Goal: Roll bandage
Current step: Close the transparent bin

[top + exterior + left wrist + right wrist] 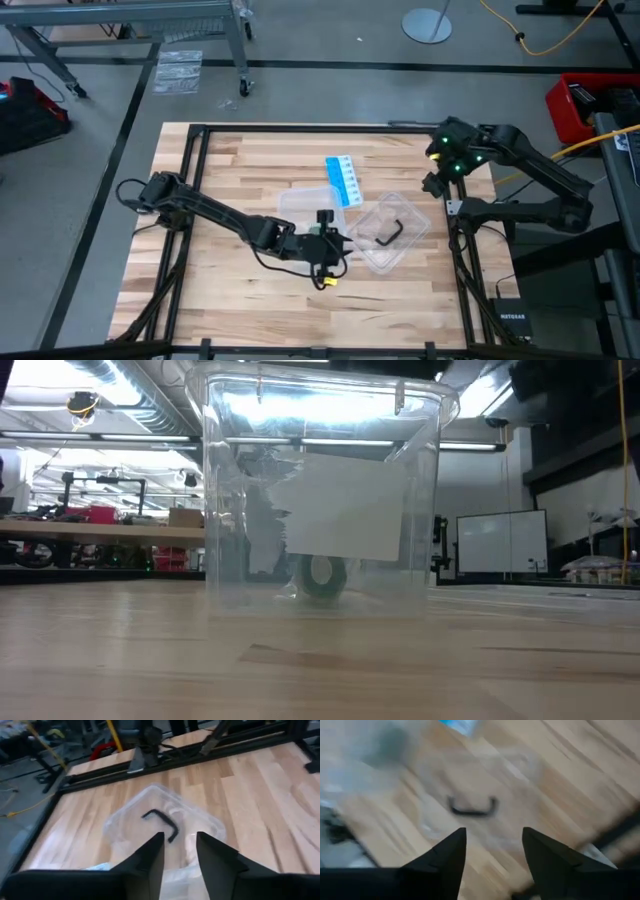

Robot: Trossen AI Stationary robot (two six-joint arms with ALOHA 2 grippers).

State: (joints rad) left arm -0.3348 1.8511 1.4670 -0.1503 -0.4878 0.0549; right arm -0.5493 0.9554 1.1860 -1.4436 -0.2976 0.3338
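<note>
Two dark jointed arms
Black links and looping cables are seen; green lights glow on the right arm [455,160]; yellow marks the left tool [335,255].

Wooden table [220,180] under clear tub [312,203], plastic wrapper [392,235], card [343,178].

We see the bandage [322,575] only dimly through a clear tub [225,510]; a white card [345,505] hides its top.
</note>
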